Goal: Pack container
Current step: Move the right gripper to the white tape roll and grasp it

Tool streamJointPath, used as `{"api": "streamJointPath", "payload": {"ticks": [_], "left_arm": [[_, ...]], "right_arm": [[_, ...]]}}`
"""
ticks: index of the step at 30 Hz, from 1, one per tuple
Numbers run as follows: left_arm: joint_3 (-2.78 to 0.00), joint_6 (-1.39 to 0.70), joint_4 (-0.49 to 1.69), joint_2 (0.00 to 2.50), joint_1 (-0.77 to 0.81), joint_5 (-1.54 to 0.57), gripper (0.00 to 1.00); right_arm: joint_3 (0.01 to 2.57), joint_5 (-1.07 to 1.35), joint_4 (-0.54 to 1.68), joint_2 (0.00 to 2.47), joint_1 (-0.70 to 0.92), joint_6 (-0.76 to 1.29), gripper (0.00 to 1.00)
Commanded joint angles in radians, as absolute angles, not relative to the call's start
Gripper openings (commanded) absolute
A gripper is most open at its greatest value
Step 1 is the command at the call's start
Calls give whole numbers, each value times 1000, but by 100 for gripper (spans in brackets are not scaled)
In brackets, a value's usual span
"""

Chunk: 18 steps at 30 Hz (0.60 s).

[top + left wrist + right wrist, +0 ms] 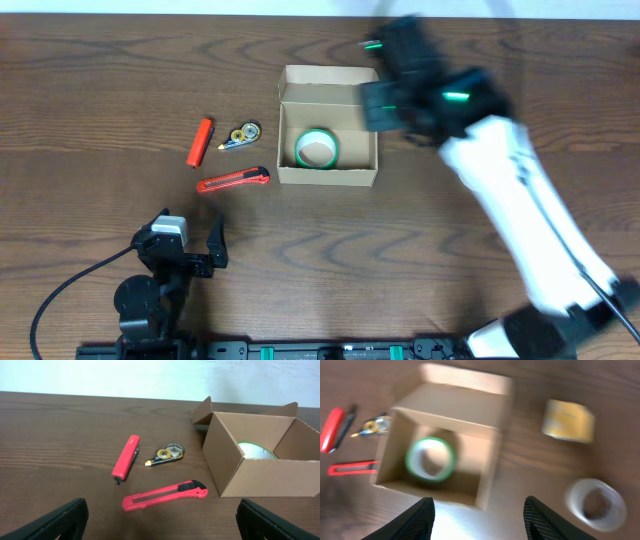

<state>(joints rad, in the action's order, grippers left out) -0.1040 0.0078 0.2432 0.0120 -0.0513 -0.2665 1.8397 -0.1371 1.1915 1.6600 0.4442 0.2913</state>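
The container (328, 176) is a small tan cardboard box, open, with its flap lid folded back, at the table's middle back. A green-rimmed tape roll (317, 149) lies flat inside it. My right gripper (385, 75) is blurred, above the box's right back corner. In the right wrist view its fingers (477, 520) are open and empty above the box (460, 412) and the green roll (430, 458). My left gripper (183, 243) is open and empty near the front left. In the left wrist view its fingers (160, 525) face the box (250, 475).
A red box cutter (233, 180), a correction tape dispenser (240, 134) and a red pen-like stick (201, 141) lie left of the box. In the right wrist view a yellow square pad and a clear tape roll (596, 502) lie right of the box.
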Motion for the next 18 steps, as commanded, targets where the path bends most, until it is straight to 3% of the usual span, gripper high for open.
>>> {"api": "streamJointPath", "payload": {"ticks": [1,8,18], "left_arm": [[-78,22,249,6,-51,-274,95],[-78,22,249,6,-51,-274,95],[-78,22,249,6,-51,-274,95]], "right_arm": [[1836,-169,1280,1616,325,271,57],[1727,-163,1361,1579,133,191,61],[1320,-45,962,1569,-97,37,62]]}}
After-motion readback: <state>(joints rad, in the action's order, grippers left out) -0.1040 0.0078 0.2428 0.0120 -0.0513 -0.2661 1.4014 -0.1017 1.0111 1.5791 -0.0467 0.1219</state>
